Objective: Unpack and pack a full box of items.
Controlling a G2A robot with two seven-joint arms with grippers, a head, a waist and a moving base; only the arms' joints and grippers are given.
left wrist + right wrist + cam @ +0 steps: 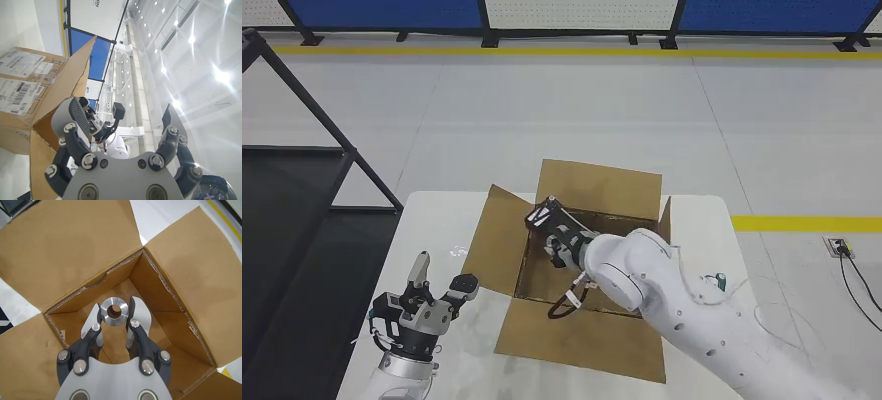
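Note:
An open cardboard box [597, 190] stands on the white table with all its flaps spread out. My right arm's wrist [560, 242] hangs over the box's left part. In the right wrist view the right gripper [115, 303] is shut on a shiny metal ring [122, 308] with a round hole, held above the bare box floor [117, 336]. My left gripper [442, 282] is near the table's front left corner, apart from the box, pointing upward. Its fingers [79, 113] are spread open with nothing between them, and the box's labelled side [37, 79] is beside it.
The white table [442, 220] has free room left of the box. A small teal item [720, 281] is fixed on my right arm to the right of the box. A black metal frame [302, 170] stands off the table's left side.

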